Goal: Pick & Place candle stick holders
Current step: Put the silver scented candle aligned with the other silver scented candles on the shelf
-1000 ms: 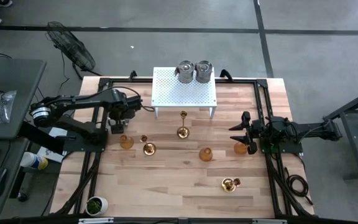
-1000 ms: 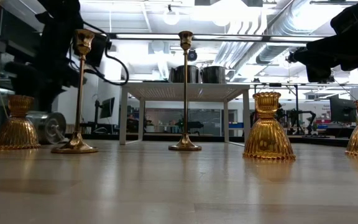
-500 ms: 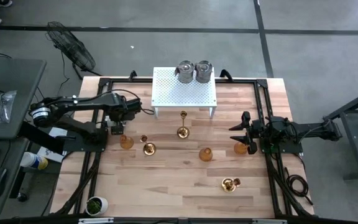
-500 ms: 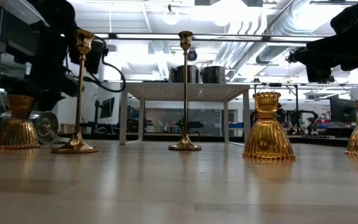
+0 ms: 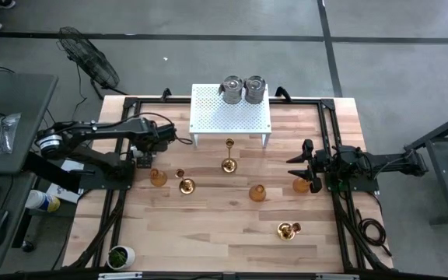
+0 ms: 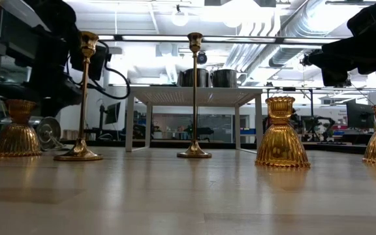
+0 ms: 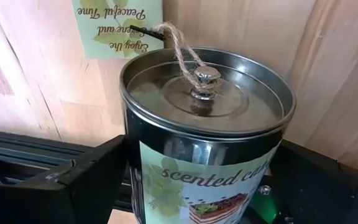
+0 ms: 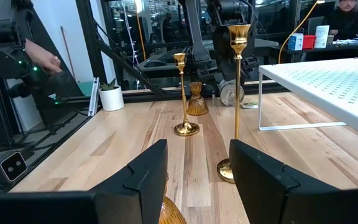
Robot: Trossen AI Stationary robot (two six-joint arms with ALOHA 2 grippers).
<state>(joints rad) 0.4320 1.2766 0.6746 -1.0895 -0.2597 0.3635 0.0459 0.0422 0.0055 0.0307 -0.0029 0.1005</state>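
— What's changed?
— The left gripper (image 5: 141, 152) has come down a little near the table's left edge, jaws wide around a tin (image 7: 207, 124) — probably a pick under way.
— And the right gripper (image 5: 311, 177)?
— Idle, jaws partly apart over an amber cup (image 5: 301, 185).

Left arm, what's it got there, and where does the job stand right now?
The left gripper is open around a silver scented-candle tin by the frame at the table's left edge. Two similar tins sit on the white perforated stand. The right gripper waits open just above an amber holder on the right. The gold holders are on the table, not picked.
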